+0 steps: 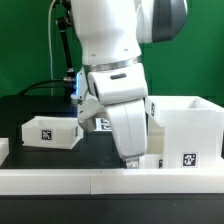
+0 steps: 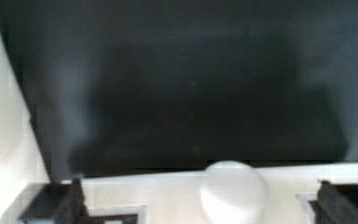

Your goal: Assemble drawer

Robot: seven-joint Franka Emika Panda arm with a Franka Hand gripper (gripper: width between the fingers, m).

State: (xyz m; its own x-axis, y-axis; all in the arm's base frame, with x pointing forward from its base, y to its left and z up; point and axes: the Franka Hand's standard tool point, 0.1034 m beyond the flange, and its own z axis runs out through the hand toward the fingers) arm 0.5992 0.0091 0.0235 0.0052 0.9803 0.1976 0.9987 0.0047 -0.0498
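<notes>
Nearest in the exterior view, a long low white rail [image 1: 60, 180] lies across the whole width of the black table [image 1: 40, 155], its long axis running from the exterior view's left to its right.

Just behind the rail, the white robot arm [image 1: 110, 50] reaches down, and its two-finger gripper [image 1: 132, 163] hangs low at the table, its tips partly hidden by the rail. In the wrist view the gripper [image 2: 202, 203] stands wide open, with the dark fingers [image 2: 60, 200] far apart at either side. Between them lies a white plastic part with a rounded bump [image 2: 233, 190]. The pictures do not show whether the fingers touch it, and nothing is clamped.

Close to the gripper, on the exterior view's right, a black-and-white square tag [image 1: 190, 158] sits low on a white face. I cannot tell whether that face is a second tray or the housing's front wall.

Further back on the exterior view's left, well apart from the gripper, a small white open-top plastic tray [image 1: 50, 132] rests flat on the table. Its open side faces up, its long axis runs roughly left to right, and a tagged side wall faces the camera.

On the exterior view's right stands the large white cube-shaped plastic housing [image 1: 190, 120], upright, with thin walls around a hollow that seems to open upward. It stands just beside the arm.

Behind the arm, between the tray and the housing, part of the flat marker board [image 1: 101, 125] lies on the table. A green backdrop [image 1: 25, 40] closes the scene.
</notes>
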